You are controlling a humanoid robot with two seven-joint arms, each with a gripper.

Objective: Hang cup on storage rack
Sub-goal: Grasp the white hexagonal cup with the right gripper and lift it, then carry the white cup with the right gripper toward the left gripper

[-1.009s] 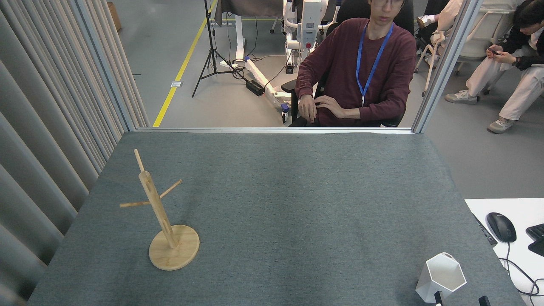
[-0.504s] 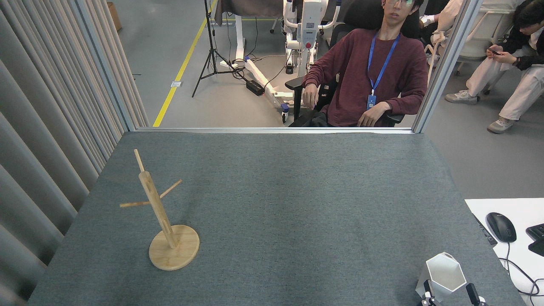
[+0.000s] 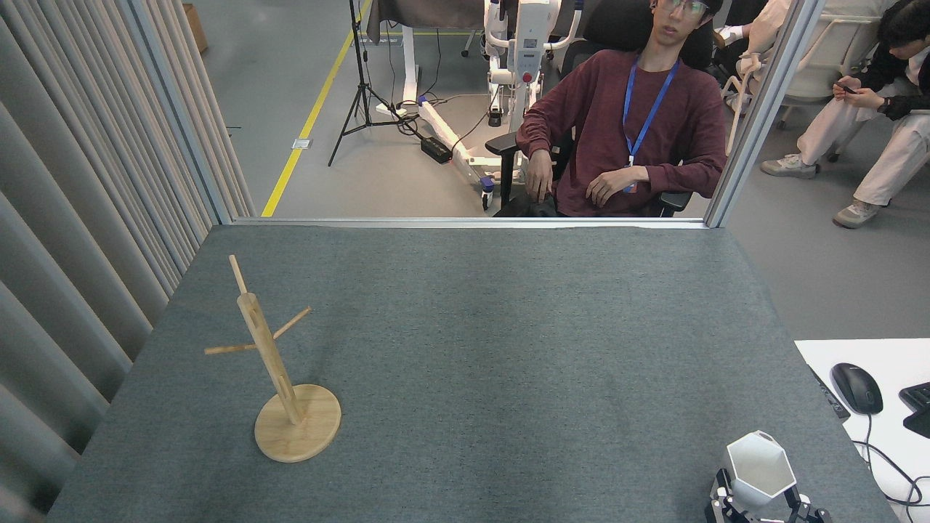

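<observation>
Along the left edge, a row of grey curtain folds (image 3: pixel 80 218). On the grey felt worktop (image 3: pixel 494 349), toward its near left corner, one storage rack (image 3: pixel 280 378): a single upright bamboo post, leaning slightly in this view, on one round disc base, with three thin pegs visible, one rising from the top, one pointing left, one pointing right and up. Nothing hanging on any peg.

Beyond the far edge, behind the metal rail, one black tripod (image 3: pixel 361 87) on the floor next to a yellow floor line, then one white machine on a wheeled frame (image 3: pixel 519 51) with a small red button. Right of that, one seated person in a maroon top (image 3: pixel 632 138) wearing a blue lanyard; badge writing too small to read. Farther right, past the slanted metal post, a second seated person in light trousers (image 3: pixel 864 123) holding a phone.

Near the worktop's near right corner, one white cup (image 3: pixel 759 468), standing upright with its hexagonal mouth open upward, well apart from the rack. Around its lower part, the right gripper (image 3: pixel 759 508), one dark finger on each side of the cup; cannot tell whether already pressing the walls. Left gripper out of sight.

Off the right edge, on a white desk (image 3: pixel 821 352), one black mouse (image 3: pixel 856 388) with its cable and the corner of one dark keyboard (image 3: pixel 917 408). No readable brands or labels anywhere.
</observation>
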